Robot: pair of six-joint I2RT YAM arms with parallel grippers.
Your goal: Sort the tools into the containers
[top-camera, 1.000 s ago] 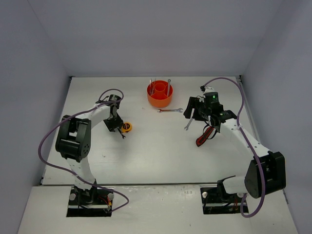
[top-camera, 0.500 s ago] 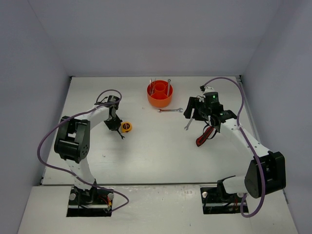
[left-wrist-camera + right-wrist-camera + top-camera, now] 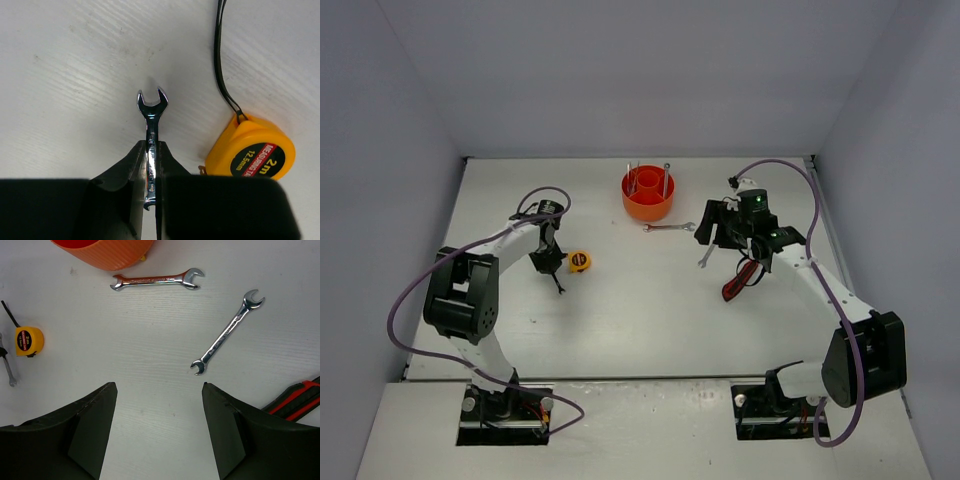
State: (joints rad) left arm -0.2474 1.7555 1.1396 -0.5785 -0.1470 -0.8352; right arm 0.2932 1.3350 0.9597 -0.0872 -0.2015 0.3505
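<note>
My left gripper (image 3: 151, 147) is shut on a small silver wrench (image 3: 151, 125), which sticks out past the fingertips above the table. A yellow-black tape measure (image 3: 252, 152) lies just to its right and also shows in the top view (image 3: 579, 261). In the top view the left gripper (image 3: 550, 270) is left of the tape measure. My right gripper (image 3: 160, 405) is open and empty above two silver wrenches, one (image 3: 156, 280) near the orange tub (image 3: 648, 193) and one (image 3: 227, 332) lying slanted. A red-black utility knife (image 3: 740, 280) lies near the right gripper (image 3: 717, 235).
Thin tools stand upright in the tub's compartments (image 3: 666, 172). The tape measure's black strap (image 3: 218, 55) trails across the table. Grey walls enclose the table on three sides. The right arm's purple cable (image 3: 800, 175) arcs over the back right.
My left gripper has shifted a little to the left, away from the tape measure, with the wrench in it. The right arm has hardly moved.
</note>
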